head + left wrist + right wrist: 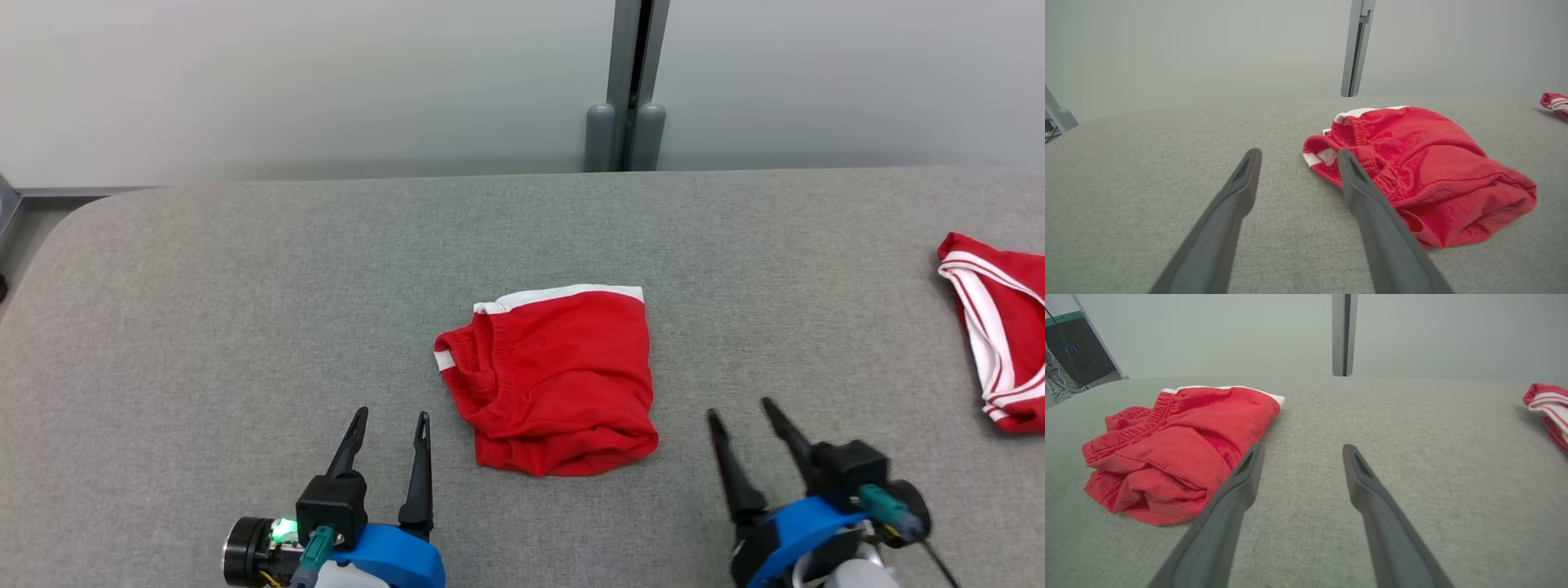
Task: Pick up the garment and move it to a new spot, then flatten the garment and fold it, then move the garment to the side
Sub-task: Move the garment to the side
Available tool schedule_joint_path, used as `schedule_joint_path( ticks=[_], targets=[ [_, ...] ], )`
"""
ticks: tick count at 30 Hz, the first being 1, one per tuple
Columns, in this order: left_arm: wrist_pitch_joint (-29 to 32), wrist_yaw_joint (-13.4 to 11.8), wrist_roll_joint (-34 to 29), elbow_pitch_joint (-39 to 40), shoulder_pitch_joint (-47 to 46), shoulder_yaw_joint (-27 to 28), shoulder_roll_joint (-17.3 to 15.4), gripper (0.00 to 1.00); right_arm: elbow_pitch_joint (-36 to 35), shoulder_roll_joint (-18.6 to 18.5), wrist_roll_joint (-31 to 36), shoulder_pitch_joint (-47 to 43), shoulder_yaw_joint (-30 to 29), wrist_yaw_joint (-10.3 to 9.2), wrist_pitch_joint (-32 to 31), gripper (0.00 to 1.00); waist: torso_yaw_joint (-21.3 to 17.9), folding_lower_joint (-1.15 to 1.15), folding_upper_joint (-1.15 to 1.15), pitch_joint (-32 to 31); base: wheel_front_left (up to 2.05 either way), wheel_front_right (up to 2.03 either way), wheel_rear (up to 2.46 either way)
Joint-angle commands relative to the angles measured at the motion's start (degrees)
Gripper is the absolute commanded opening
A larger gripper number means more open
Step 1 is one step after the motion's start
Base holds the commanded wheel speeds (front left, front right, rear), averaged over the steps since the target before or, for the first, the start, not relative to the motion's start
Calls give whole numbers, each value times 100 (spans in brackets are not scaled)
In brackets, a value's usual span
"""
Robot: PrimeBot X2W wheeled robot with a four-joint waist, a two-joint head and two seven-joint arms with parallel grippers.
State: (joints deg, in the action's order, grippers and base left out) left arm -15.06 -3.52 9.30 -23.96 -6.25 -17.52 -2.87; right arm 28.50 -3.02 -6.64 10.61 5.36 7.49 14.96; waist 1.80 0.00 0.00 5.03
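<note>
**Red garment [555, 380] mid-frame, nothing held**

The red garment lies doubled over at the centre of the tabletop [245, 286], above and between your left hand [392, 413] and right hand [739, 408], each spread and empty. It could be a bundle awaiting lifting or a fold awaiting its shift aside (another red piece [1000, 327] lies far right). Either way, pinch all layers.

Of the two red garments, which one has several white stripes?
The garment at the far right: several white stripes run along it. The folded garment in the middle shows white only at its edges.
</note>
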Motion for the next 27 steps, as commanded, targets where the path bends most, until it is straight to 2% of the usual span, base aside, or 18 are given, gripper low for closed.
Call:
schedule_joint_path(
  ticks=[1, 6, 15, 16, 17, 18, 19, 20, 21, 22, 27],
  targets=[
    [-14, 3, 40, -3, -62, -29, -4, 100, 65, 9, 33, 121, 145, 0, 28, 100, 38, 0, 0, 39, 0, 0, 0],
    [-14, -27, 178, -54, -61, -114, -4, 100, 426, 3, 247, 307, 643, 0, 28, 100, 166, 0, 0, 158, 0, 0, 0],
    [-14, -33, 255, -94, -110, -111, -3, 100, 708, 1, 361, 466, 873, 0, 28, 100, 336, 0, 0, 281, 0, 0, 0],
    [-14, -33, 254, -89, -122, -109, -3, 100, 714, 1, 365, 467, 878, 0, 28, 96, 345, 0, 0, 291, 0, 0, 0],
    [-14, -34, 258, -81, -131, -110, -3, 100, 722, 1, 371, 472, 887, 0, 28, 87, 352, 0, 0, 301, 0, 0, 0],
    [-14, -38, 259, -71, -135, -113, -3, 100, 725, 1, 375, 481, 896, 0, 28, 65, 357, 0, 0, 312, 0, 0, 0],
    [-14, -31, 267, -54, -140, -119, -3, 100, 722, 1, 375, 496, 905, 0, 28, 49, 360, 0, 0, 324, 0, 0, 0],
    [-14, -17, 273, -41, -151, -125, -3, 100, 719, 1, 368, 511, 922, 0, 28, 39, 361, 0, 0, 336, 0, 0, 0],
    [-13, -15, 269, -32, -157, -127, -3, 100, 717, 1, 362, 518, 933, 0, 28, 22, 360, 0, 0, 345, 0, 0, 0],
    [-14, -15, 271, -27, -170, -134, -3, 100, 733, 1, 344, 513, 955, 0, 28, 0, 357, 0, 0, 356, 0, 0, 0],
    [-13, -32, 301, -37, -220, -154, -3, 100, 649, 1, 284, 503, 1033, 0, 28, 0, 313, 0, 0, 378, 0, 0, 0]
  ],
)
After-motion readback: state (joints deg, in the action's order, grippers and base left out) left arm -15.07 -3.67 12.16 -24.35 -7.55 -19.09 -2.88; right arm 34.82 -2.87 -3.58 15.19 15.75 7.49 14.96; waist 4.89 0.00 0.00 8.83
